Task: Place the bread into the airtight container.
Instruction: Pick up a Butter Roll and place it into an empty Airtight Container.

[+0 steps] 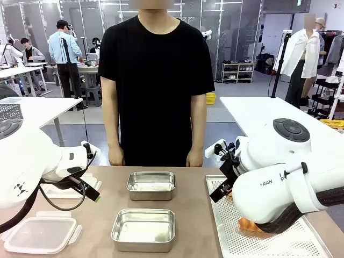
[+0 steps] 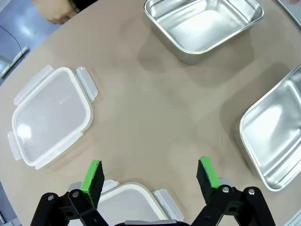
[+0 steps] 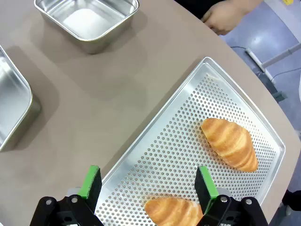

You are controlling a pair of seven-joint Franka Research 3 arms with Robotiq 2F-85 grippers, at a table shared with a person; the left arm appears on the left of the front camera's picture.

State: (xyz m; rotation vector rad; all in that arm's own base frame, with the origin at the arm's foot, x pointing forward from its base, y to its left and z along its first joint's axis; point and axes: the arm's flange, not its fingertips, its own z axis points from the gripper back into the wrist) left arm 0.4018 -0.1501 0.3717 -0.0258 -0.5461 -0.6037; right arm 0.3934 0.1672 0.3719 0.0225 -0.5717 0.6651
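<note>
Two croissants of bread lie on a perforated metal tray point(image 3: 178, 136): one point(image 3: 230, 143) toward its far side, the other point(image 3: 174, 211) close under my right gripper point(image 3: 148, 182), which hangs open above the tray. A bit of bread point(image 1: 248, 224) peeks out under the right arm. Two open steel airtight containers stand mid-table, the far one point(image 1: 151, 185) and the near one point(image 1: 143, 229). My left gripper point(image 2: 149, 175) is open over bare table beside two clear lids point(image 2: 51, 115) point(image 2: 129, 205). In the front view the left gripper point(image 1: 91, 192) and right gripper point(image 1: 219, 192) flank the containers.
A person stands at the far edge, hands down by the table point(image 1: 115, 157). A hand point(image 3: 225, 14) shows beyond the tray. The lids point(image 1: 40, 234) lie at the left. The tray point(image 1: 279, 242) takes up the right side.
</note>
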